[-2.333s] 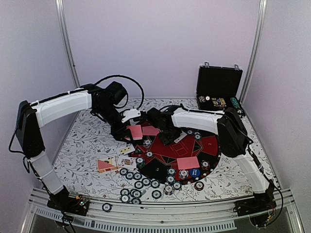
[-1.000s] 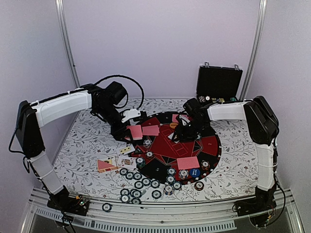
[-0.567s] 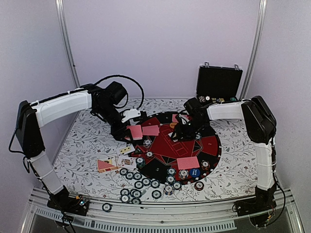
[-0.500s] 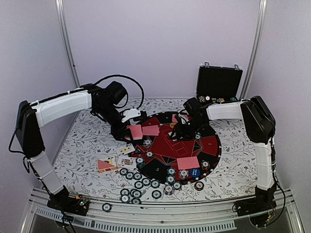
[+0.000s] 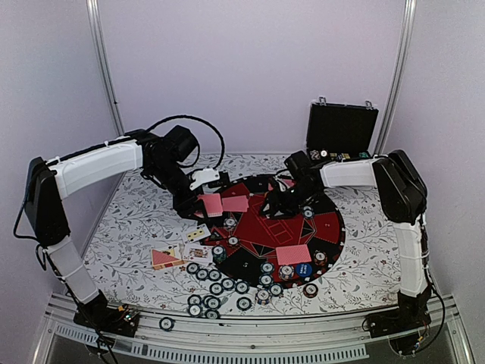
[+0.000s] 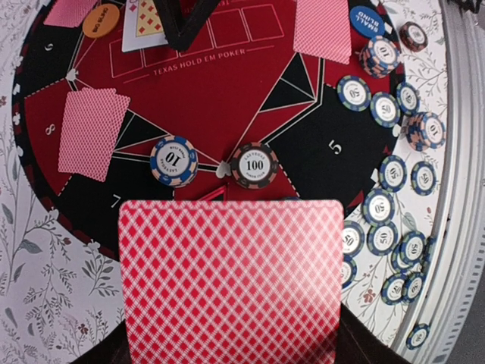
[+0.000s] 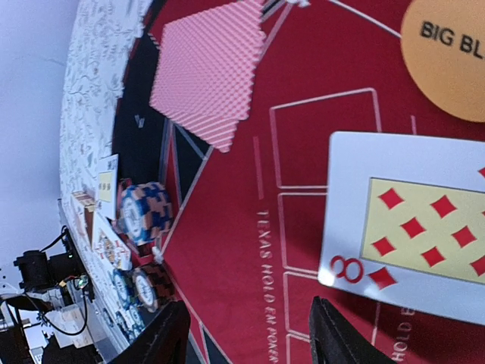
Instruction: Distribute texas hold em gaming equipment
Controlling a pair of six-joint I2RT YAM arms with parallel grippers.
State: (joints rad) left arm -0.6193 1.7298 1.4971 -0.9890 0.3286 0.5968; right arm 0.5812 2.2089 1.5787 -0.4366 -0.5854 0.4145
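Our left gripper (image 5: 197, 205) is clamped on a red-backed card (image 6: 231, 280) above the mat (image 6: 220, 106)'s left edge. Our right gripper (image 7: 246, 334) hangs parted and empty over the eight of diamonds (image 7: 413, 220). We judge dealing underway; next, lower and release.

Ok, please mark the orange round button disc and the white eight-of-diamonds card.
orange round button disc (image 7: 447, 54): right wrist view, printed face.
white eight-of-diamonds card (image 7: 420, 227): right wrist view, yellow centre panel.
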